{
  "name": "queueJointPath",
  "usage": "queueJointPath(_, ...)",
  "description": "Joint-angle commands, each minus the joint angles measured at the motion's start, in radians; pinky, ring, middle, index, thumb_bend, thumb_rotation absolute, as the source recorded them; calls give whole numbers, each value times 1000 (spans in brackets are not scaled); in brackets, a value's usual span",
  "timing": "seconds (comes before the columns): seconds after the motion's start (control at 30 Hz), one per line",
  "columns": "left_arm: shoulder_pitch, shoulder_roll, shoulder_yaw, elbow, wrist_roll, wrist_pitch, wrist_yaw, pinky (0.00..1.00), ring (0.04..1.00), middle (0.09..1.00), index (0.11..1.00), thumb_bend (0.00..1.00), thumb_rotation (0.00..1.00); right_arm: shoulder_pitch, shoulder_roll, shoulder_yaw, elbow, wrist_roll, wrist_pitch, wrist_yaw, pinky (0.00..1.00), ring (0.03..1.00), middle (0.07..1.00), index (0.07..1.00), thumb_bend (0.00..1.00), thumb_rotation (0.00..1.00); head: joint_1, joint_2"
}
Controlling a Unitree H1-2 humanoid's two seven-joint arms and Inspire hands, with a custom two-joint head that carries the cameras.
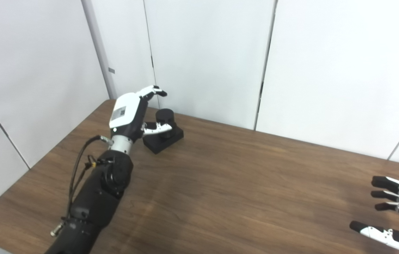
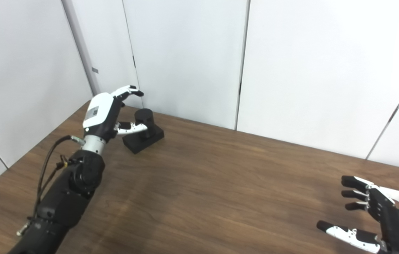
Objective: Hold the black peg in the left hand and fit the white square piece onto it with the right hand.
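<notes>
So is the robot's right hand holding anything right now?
No, the right hand hangs over the table with its fingers spread and nothing between them.

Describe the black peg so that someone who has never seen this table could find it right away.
Look to the far left corner of the brown wooden table, near the white wall panels. There the left robot hand is open around the black peg: a short upright cylinder on a flat square base, the only loose object there.

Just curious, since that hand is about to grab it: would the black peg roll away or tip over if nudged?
Probably not roll: the black peg stands upright on a flat square base. It looks rigid, so likely no bending. The left hand, open beside it, might slide it across the smooth table.
</notes>
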Motion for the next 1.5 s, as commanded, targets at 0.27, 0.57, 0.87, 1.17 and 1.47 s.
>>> queueJointPath(0.27, -88, 48, -50, -4, 98, 200, -70, 776, 937, 954, 811, 1000, 402, -23, -6, -9, -43, 3, -18, -6, 537, 670, 727, 705, 586, 0, -2, 2)
queueJointPath(0.57, -113, 54, -101, 27, 123, 341, -156, 831, 995, 987, 840, 1000, 542, -25, -2, -5, -51, -6, -11, -6, 538, 669, 727, 704, 586, 0, -5, 3)
queueJointPath(0.87, -144, 58, -142, 83, 139, 425, -173, 876, 1000, 998, 829, 1000, 635, -24, 2, -5, -64, -16, 2, -5, 545, 674, 726, 699, 581, 0, -10, 7)
queueJointPath(1.17, -154, 63, -151, 148, 123, 434, -164, 972, 1000, 1000, 817, 1000, 623, -22, -1, -4, -62, -18, -4, -6, 541, 673, 728, 701, 578, 0, -19, 14)
queueJointPath(1.47, -172, 61, -198, 200, 148, 467, -199, 914, 1000, 1000, 833, 1000, 659, -24, 1, -4, -61, -28, -8, -9, 543, 675, 733, 706, 579, 0, -25, 16)
